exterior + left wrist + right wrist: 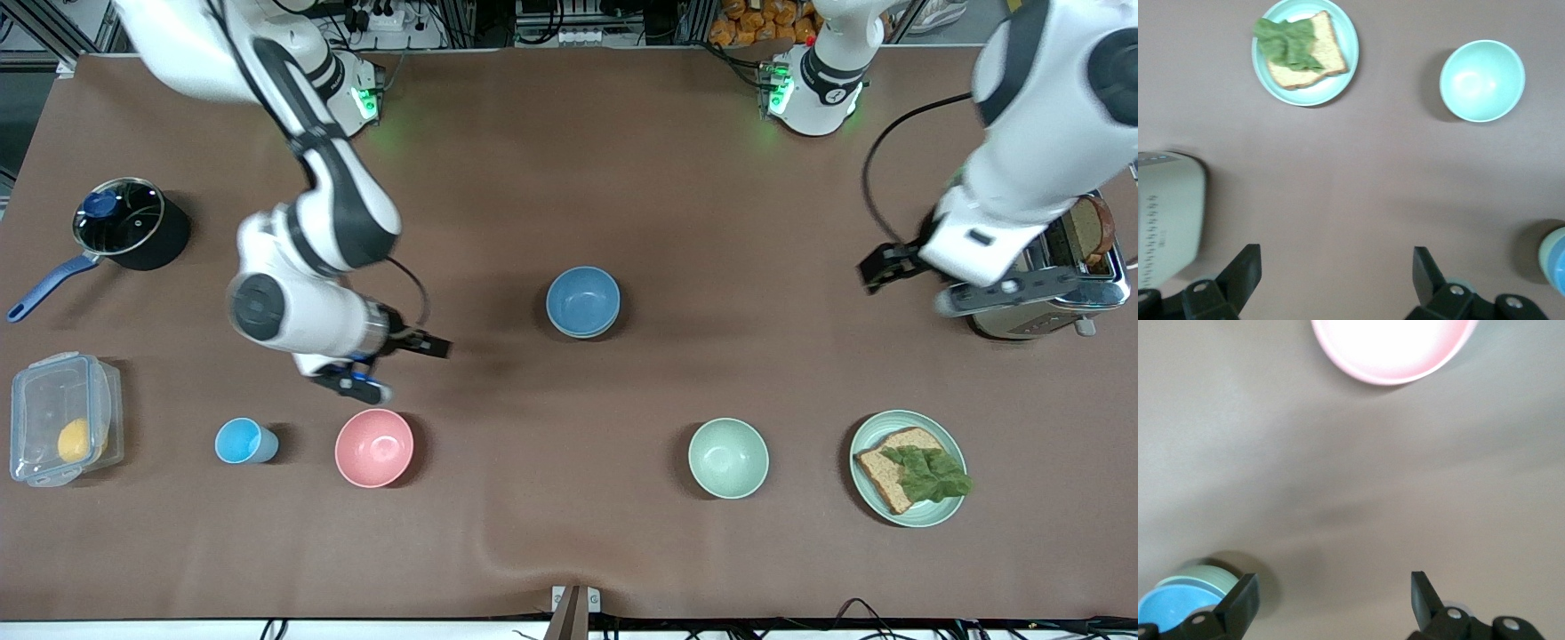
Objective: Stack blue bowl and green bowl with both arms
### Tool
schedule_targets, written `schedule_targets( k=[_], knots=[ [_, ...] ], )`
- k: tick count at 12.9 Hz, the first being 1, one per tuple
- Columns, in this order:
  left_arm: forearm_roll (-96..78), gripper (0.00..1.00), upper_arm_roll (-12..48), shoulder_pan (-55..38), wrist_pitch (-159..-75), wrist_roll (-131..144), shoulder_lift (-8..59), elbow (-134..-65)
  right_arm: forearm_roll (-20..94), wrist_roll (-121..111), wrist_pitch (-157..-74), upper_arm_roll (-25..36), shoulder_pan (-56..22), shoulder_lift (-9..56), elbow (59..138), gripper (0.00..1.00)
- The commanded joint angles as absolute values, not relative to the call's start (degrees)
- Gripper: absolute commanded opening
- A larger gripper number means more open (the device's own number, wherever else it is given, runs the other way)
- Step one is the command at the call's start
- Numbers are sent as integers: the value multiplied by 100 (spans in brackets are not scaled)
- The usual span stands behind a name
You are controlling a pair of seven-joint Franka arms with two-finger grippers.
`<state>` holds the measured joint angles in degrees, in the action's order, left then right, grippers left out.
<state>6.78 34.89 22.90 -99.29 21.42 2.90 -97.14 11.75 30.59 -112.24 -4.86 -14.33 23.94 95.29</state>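
At the middle of the brown table (569, 178), the blue bowl (582, 300) already sits nested in the green bowl (1205, 577), whose sage rim peeps out beneath it in both the front view and the right wrist view. The stack thus looks made, and the step in hand appears to be the two arms clearing off. The right gripper (391, 360) hangs over bare cloth near the pink bowl (374, 447), its fingers spread wide and holding nothing. The left gripper (889, 265) hovers over the table just beside the toaster (1058, 284) at the left arm's end, jaws likewise wide apart and empty. The next move seems to call only for each arm to settle clear of the bowls without brushing the toaster or the pink bowl. A paler mint bowl (728, 458) and a plate of bread and lettuce (909, 468) lie nearer the front camera, untouched. The toaster's side carries rows of small print in the left wrist view, too fine to read; no brand or label is legible.
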Motion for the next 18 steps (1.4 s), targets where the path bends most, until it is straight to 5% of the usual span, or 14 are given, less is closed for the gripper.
schedule_targets(
  k=[1, 3, 5, 7, 18],
  knots=[
    [642, 100, 3551, 2373, -9134, 2021, 246, -9020, 818, 2185, -10778, -615, -969, 1515, 9861, 100],
    [650, 100, 3272, 2190, -9062, 2004, 185, -8921, 652, 1296, -10216, -528, -730, 1030, 9809, 100],
    [711, 100, 2003, 921, -9053, 2013, 176, -8903, 230, 697, -9531, -431, -634, 809, 9477, 100],
    [686, 100, 1408, 406, -9053, 1804, 185, -8746, 202, 239, -8696, -440, -423, 809, 8740, 100],
    [141, 100, 1099, 237, -8552, 836, 176, -8657, -308, -211, -8666, -141, -290, 316, 8604, 100]
  ],
)
